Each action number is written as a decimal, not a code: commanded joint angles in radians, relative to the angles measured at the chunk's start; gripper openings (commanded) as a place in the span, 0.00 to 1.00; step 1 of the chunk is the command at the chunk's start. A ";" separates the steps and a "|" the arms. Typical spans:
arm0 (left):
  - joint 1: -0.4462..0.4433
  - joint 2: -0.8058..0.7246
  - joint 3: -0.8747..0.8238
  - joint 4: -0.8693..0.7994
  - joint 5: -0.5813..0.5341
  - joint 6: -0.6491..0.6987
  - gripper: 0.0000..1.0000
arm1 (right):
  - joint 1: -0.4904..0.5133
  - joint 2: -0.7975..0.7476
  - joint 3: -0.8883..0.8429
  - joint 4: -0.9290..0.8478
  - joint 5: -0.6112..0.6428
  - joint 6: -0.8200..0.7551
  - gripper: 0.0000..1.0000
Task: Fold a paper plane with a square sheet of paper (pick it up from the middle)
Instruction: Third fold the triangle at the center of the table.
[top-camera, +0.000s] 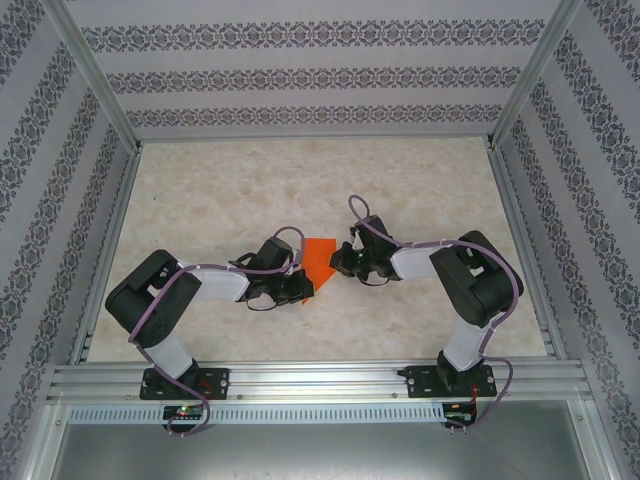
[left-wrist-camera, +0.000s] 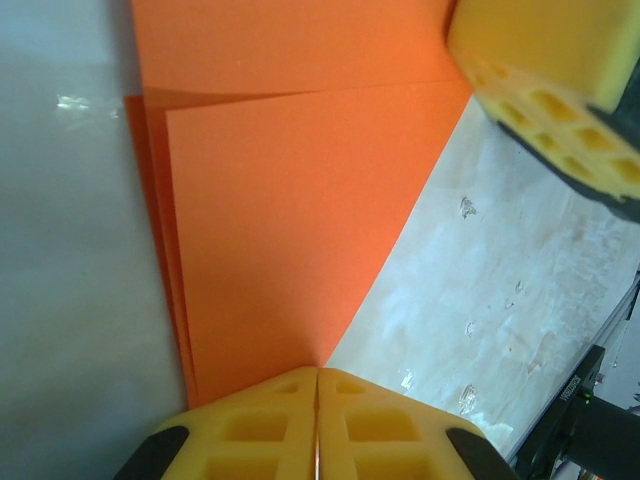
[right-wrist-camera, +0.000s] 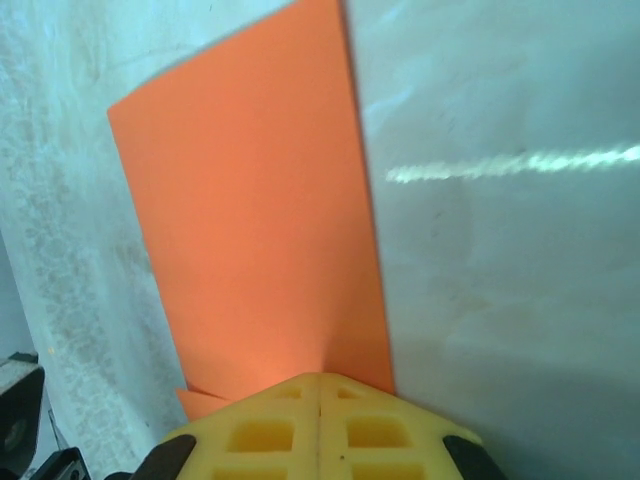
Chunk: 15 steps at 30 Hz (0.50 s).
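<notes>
Currently you have the orange paper (top-camera: 318, 262) pinched from both sides, a little toward 6 o'clock from the middle of the marbled table (top-camera: 300, 180). In the top view your left gripper (top-camera: 300, 283) meets the paper at its 7 o'clock corner. Your right gripper (top-camera: 339, 262) comes in at its 3 o'clock edge. The paper reads there as a small folded shape, wide at 12 o'clock and narrowing toward 6 o'clock. You cannot tell from these views whether it is lifted or lying flat.

In your left wrist view the yellow pads (left-wrist-camera: 270, 420) are pressed together with no gap, nipping the paper's near edge at 6 o'clock. The paper spreads up toward 12 o'clock, and stacked layer edges show along its 9 o'clock side. One finger of the right gripper sits at 1 o'clock, by the paper's far corner.

In your right wrist view that gripper's pads are likewise closed tight on the paper at 6 o'clock. A flat orange panel runs toward 12 o'clock, and a second layer's corner peeks out at 7 o'clock.
</notes>
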 joint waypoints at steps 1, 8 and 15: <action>0.012 0.010 -0.027 -0.096 -0.017 0.033 0.11 | -0.032 -0.044 -0.003 -0.015 0.083 -0.026 0.06; 0.012 0.011 -0.005 -0.115 0.001 0.049 0.11 | 0.040 -0.160 0.040 -0.063 0.083 -0.034 0.08; 0.011 0.002 0.007 -0.121 0.009 0.050 0.11 | 0.123 -0.082 0.047 -0.018 0.067 0.013 0.08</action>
